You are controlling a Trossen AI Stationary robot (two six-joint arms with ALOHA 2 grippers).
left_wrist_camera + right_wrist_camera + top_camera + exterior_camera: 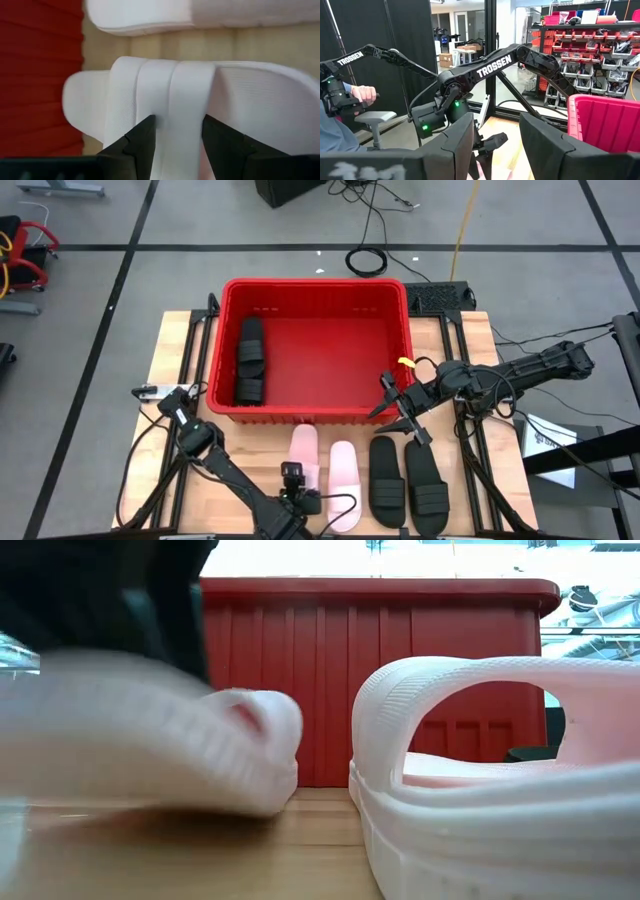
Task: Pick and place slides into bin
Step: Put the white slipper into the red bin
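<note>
Left gripper [293, 480] sits low centre of the high view, fingers spread and straddling the strap of the left pale pink slide [303, 452], whose long axis runs up toward the bin [404, 300]. Right gripper [398, 408] waits released, right of centre, farther off.

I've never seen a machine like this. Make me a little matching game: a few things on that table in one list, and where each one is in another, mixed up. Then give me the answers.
Things:
1. big red plastic crate
2. pale pink flat slide sandals
3. black flat slide sandals outside the crate
4. left pincer

Places:
A. astride one pale sandal's strap, open
B. on the wood nearest the right arm's pincer
C. at the table's far side, black sandals inside
D. side by side at the table's near edge, middle

Pairs: 1-C, 2-D, 3-B, 4-A
</note>
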